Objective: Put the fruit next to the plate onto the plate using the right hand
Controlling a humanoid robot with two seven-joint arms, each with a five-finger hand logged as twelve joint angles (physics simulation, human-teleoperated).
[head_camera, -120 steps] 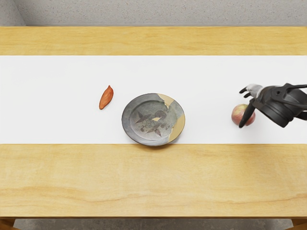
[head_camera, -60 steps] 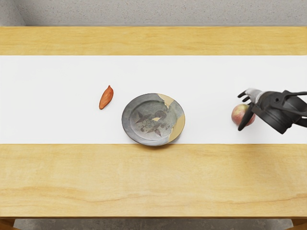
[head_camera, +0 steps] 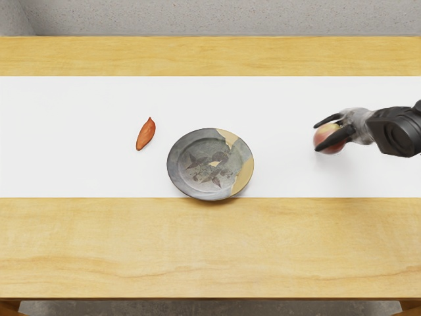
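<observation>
The peach is sitting inside the grasp of the right hand, at about 3 o'clock from the plate and well apart from it. We are recording it over the white runner that is lying along the middle of the wooden table. We cannot tell whether the fruit is touching the cloth or hanging just clear of it.

The right arm is entering from the picture's right edge, with its dark forearm cut off by the frame. The fingers are curling around the peach: one dark finger is crossing its front face at a slant, and another is arching over its top at about 11 o'clock on the fruit. We are reading this as a closed grasp on the fruit. The thumb's position is hidden from us.

The plate is lying flat on the runner near the table's centre, and nothing is resting on it. It is showing a grey face with a dark leafy motif and a tan patch along its right rim.

An orange-red tapered object is lying on the runner at about 10 o'clock from the plate, near it but not touching.
</observation>
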